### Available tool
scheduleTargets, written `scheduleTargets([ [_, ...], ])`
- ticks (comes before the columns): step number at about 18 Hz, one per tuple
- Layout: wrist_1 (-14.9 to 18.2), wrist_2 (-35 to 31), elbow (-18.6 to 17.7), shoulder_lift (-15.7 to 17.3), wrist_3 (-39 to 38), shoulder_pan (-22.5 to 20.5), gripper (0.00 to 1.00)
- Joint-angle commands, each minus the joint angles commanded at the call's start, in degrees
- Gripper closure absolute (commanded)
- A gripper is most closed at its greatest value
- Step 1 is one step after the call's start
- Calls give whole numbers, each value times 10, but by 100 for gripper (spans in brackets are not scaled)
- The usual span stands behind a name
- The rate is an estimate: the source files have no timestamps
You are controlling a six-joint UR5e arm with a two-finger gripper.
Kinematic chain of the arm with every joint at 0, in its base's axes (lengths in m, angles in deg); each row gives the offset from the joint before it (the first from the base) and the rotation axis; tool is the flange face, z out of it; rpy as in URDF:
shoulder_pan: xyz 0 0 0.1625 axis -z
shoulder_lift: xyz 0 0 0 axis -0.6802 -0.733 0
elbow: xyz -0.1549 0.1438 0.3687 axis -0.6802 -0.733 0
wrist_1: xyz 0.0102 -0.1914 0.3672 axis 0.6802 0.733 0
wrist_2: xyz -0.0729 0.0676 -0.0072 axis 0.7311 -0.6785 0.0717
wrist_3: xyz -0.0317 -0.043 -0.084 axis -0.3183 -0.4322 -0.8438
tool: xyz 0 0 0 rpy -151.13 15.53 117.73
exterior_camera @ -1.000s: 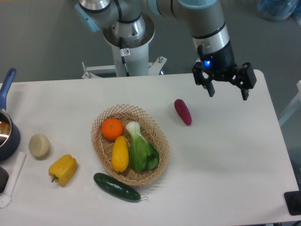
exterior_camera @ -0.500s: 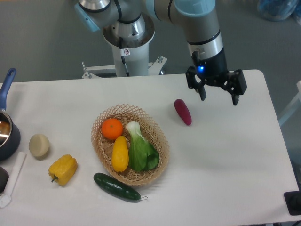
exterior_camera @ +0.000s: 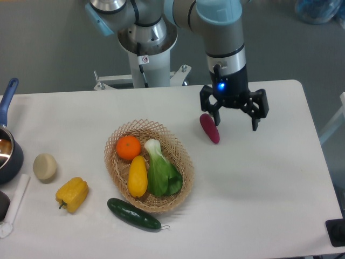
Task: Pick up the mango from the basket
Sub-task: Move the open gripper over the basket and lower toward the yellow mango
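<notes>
Gripper (exterior_camera: 235, 121) hangs above table (exterior_camera: 259, 178), fingers spread, empty, beside purple sweet potato (exterior_camera: 209, 128). Mango (exterior_camera: 137, 176) lies in basket (exterior_camera: 114, 170) between orange (exterior_camera: 128, 148) and bok choy (exterior_camera: 161, 170).

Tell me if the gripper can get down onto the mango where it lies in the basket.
Probably yes. The mango lies on top in the basket, uncovered, with the bok choy close beside it. The open gripper hangs off to the side, above the table.
</notes>
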Motion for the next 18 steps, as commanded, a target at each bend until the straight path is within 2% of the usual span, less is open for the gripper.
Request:
scheduleTargets([
  [4, -1, 2, 5, -33, -166, 47, 0],
  [6, -3, 10, 9, -38, -217, 63, 0],
  [10, -4, 68, 1, -55, -266, 87, 0],
  [14, -7, 70, -8, -74, -274, 110, 0],
  [18, -25, 69, -16, -96, -273, 129, 0],
])
